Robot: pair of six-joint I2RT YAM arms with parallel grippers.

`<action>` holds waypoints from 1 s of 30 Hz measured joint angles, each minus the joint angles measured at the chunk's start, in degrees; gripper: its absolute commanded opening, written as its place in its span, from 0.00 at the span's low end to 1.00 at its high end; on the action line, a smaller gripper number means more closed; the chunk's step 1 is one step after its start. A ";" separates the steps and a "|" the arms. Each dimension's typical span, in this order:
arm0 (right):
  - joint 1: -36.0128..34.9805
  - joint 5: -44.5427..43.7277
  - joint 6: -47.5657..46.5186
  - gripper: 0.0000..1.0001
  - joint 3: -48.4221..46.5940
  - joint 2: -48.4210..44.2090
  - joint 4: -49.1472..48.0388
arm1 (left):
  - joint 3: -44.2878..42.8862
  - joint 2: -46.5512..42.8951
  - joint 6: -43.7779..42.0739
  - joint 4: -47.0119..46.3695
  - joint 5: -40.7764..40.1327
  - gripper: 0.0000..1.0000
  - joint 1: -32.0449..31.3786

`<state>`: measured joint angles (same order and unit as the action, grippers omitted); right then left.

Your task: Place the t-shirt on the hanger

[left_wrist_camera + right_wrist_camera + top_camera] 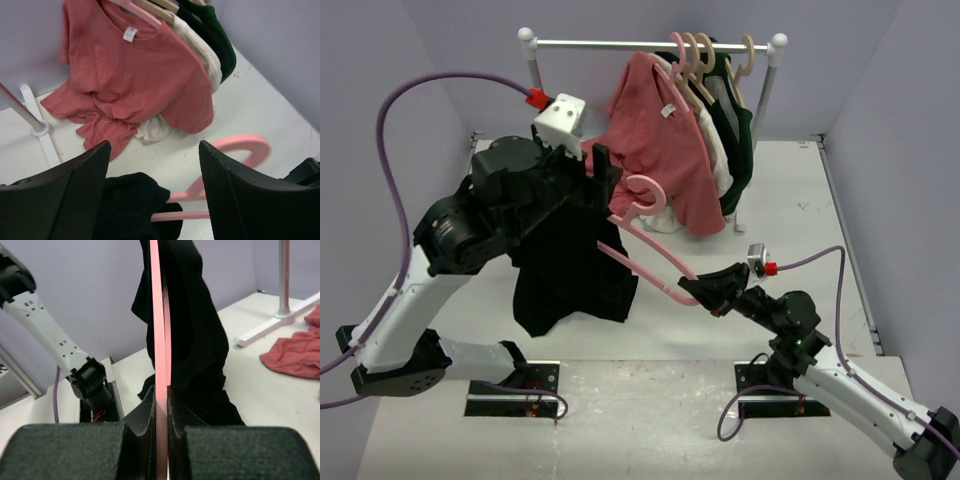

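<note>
— How is the right side?

— My right end effector is clamped tight on the hanger. In its wrist view the pink bar runs edge-on, straight up from between the two pads. In the top view the end effector sits right of centre, low in the frame, and the hanger slants from it up to the left, with the hook at the upper-left end.

— And the t-shirt?

— The t-shirt hangs from the hanger's far end, left of centre in the top view. It is a black bunch dropping under my left arm. From the right wrist it drapes mostly to the right of the pink bar, down toward the tabletop. I cannot tell whether it touches.

— Left side?

— My left end effector stands wide open with nothing between its fingers. It hovers above the top of the black cloth and the pink hook, which show low in its wrist view.

— Anything behind?

— The rail at the top of the frame carries tan hangers, a salmon-red shirt and a dark green garment.
</note>
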<state>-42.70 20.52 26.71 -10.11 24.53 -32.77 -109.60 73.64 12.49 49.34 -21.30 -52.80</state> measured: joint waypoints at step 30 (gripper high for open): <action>0.00 -8.05 1.74 0.00 -8.44 4.52 6.03 | 31.37 -6.22 5.96 -3.84 -7.17 0.54 -0.11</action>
<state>-42.70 12.46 28.45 -18.55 29.04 -26.74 -78.23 67.42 18.45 45.50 -28.47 -52.90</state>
